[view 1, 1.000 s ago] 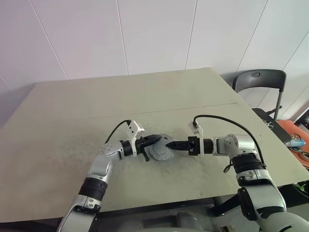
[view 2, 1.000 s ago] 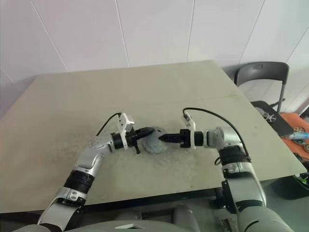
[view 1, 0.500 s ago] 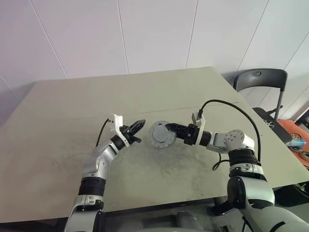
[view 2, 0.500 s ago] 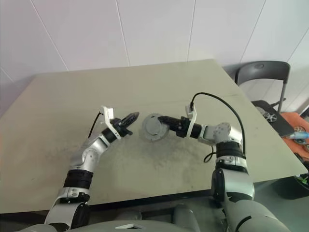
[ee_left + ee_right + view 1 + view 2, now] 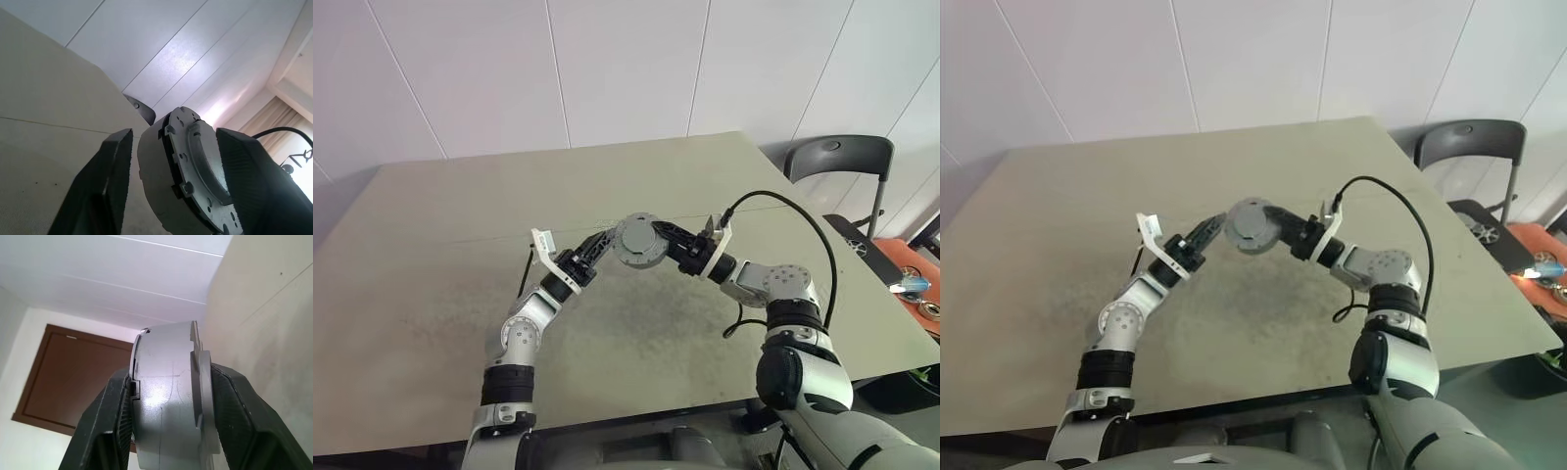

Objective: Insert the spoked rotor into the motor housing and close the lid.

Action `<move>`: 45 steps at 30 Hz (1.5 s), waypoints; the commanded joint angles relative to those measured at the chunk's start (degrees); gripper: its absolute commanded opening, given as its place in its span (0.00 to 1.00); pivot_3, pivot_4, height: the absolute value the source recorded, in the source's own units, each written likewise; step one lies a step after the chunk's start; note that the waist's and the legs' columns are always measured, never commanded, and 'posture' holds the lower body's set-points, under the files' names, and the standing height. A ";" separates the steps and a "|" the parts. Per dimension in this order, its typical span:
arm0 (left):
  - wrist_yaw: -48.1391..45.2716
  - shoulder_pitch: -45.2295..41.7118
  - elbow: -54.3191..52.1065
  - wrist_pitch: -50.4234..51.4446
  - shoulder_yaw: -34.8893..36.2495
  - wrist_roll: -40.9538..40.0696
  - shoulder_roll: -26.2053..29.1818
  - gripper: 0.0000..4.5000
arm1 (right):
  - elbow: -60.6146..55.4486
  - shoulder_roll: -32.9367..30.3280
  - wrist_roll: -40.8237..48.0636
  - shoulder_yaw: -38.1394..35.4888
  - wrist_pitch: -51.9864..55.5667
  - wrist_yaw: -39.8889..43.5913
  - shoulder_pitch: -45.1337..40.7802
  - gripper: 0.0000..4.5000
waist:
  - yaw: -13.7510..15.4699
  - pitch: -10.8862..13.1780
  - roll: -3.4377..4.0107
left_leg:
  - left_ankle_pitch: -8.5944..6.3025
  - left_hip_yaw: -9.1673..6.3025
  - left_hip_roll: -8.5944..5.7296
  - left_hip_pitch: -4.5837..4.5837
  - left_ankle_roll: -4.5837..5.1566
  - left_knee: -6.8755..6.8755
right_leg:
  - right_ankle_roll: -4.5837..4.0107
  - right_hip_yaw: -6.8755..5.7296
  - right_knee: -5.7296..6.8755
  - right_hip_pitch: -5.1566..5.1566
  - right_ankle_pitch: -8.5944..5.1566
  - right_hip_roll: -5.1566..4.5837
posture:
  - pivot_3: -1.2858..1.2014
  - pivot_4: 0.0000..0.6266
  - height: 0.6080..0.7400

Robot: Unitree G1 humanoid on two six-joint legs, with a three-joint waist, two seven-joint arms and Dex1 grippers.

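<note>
The motor housing [image 5: 639,240] is a grey round drum held up off the table, tilted on edge. The lid [image 5: 636,235], grey all over, sits closed on it and faces my head. My right gripper [image 5: 658,243] is shut on the drum across its thickness; both pads press its faces in the right wrist view, right gripper [image 5: 168,374]. My left gripper [image 5: 603,243] stands open at the drum's opposite side. In the left wrist view its fingers straddle the drum's rim, left gripper [image 5: 175,134], with a small gap beside one finger. The spoked rotor is hidden.
The beige table [image 5: 440,255] spreads wide below both arms. A dark chair [image 5: 837,157] stands past the table's right corner. Orange clutter [image 5: 915,284] lies on the floor at the far right.
My right gripper has lifted the drum off the table and carried it up and away from me. My left gripper drew back shut, then opened around the drum's rim.
</note>
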 commanded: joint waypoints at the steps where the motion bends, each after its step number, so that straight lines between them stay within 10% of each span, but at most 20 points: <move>1: 0.85 -0.86 -1.17 1.60 0.90 -2.98 -0.90 0.90 | -3.60 2.08 3.85 -0.90 -0.04 -0.47 -1.94 0.50 | -0.11 0.00 0.00 | 0.00 0.01 0.00 0.00 0.00 0.00 | 0.00 0.01 0.00 -0.01 0.00 0.00 | 0.52 0.00 1.00; 22: -0.25 -0.96 -2.21 9.65 0.82 -10.04 -2.04 1.00 | -8.45 4.73 8.38 0.41 2.15 -1.33 -0.81 0.40 | -1.23 -0.01 0.00 | 0.03 0.03 0.01 -0.03 -0.05 0.05 | -0.05 0.04 0.09 -0.08 0.07 0.03 | 0.52 0.00 1.00; 29: 1.42 -0.86 -1.97 10.36 1.41 -11.01 -2.02 0.59 | -9.81 4.76 8.22 2.18 2.33 -0.63 -0.21 0.40 | -1.23 -0.01 0.00 | 0.03 0.03 0.01 -0.03 -0.05 0.06 | -0.04 0.04 0.09 -0.08 0.08 0.02 | 0.52 0.00 1.00; 41: 0.35 0.39 -4.02 12.01 -1.27 -11.38 -1.26 0.58 | -11.88 4.80 6.29 6.51 -1.42 -0.68 0.88 0.40 | -1.29 -0.02 0.01 | 0.05 0.04 0.01 -0.03 -0.08 0.09 | -0.05 0.05 0.13 -0.08 0.10 0.03 | 0.52 0.00 1.00; 45: 1.00 0.26 -3.54 10.90 -0.54 -11.30 -1.76 0.58 | -11.32 4.58 6.26 6.73 -2.87 -1.08 0.71 0.70 | -1.27 -0.02 0.01 | 0.05 0.05 0.01 -0.02 -0.09 0.09 | -0.06 0.05 0.12 -0.08 0.10 0.04 | 0.52 0.00 1.00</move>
